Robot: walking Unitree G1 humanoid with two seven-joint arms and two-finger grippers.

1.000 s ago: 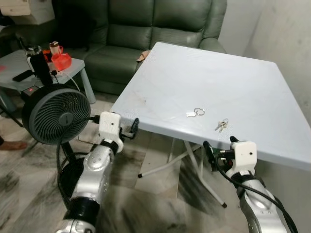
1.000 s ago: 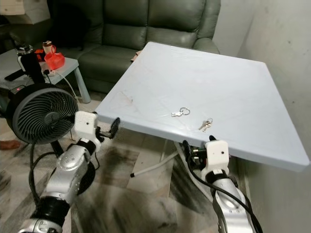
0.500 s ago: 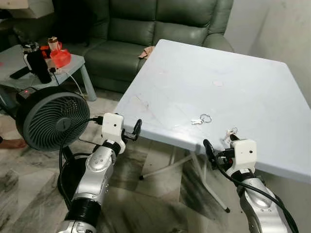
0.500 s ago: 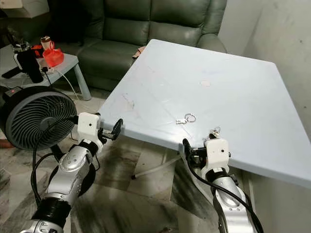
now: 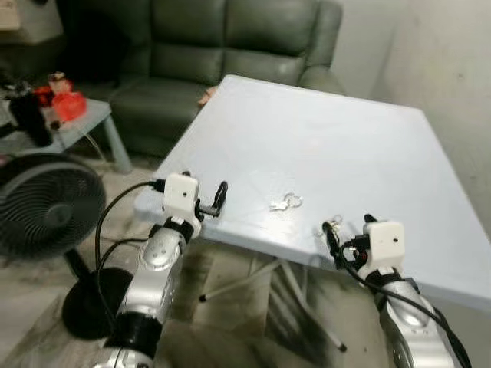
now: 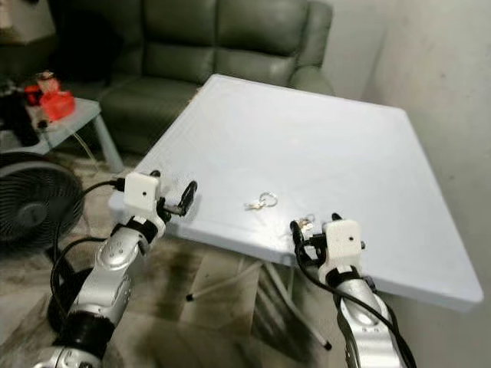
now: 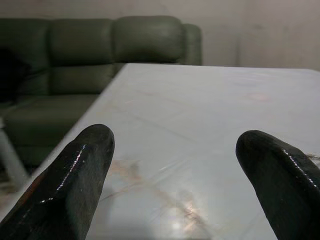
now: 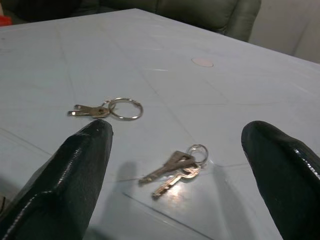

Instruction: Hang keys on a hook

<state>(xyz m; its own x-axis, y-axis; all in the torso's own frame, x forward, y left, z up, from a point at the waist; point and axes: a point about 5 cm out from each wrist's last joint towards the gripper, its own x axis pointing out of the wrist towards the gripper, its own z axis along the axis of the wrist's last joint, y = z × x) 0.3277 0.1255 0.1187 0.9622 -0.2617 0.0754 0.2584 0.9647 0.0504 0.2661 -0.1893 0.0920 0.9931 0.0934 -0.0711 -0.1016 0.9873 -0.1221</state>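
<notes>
Black fingers of the right gripper (image 8: pixel 175 165) stand wide apart, low over the near edge of the pale blue table (image 5: pixel 360 146), with nothing held between them. Just ahead of them lies a pair of keys on a small ring (image 8: pixel 176 170), flat on the tabletop. Farther in, near but apart from that pair, another pair on a larger ring (image 8: pixel 111 109) rests on the same surface; from the head camera it sits between the two arms (image 5: pixel 285 202).

The left gripper (image 7: pixel 175 185) hovers at the table's left near corner, its fingers likewise spread wide and empty.

Beyond the table stands a dark green sofa (image 5: pixel 222 38). To the left are a black floor fan (image 5: pixel 42 203) and a small side table (image 5: pixel 77 126) carrying a red object (image 5: pixel 67 106).
</notes>
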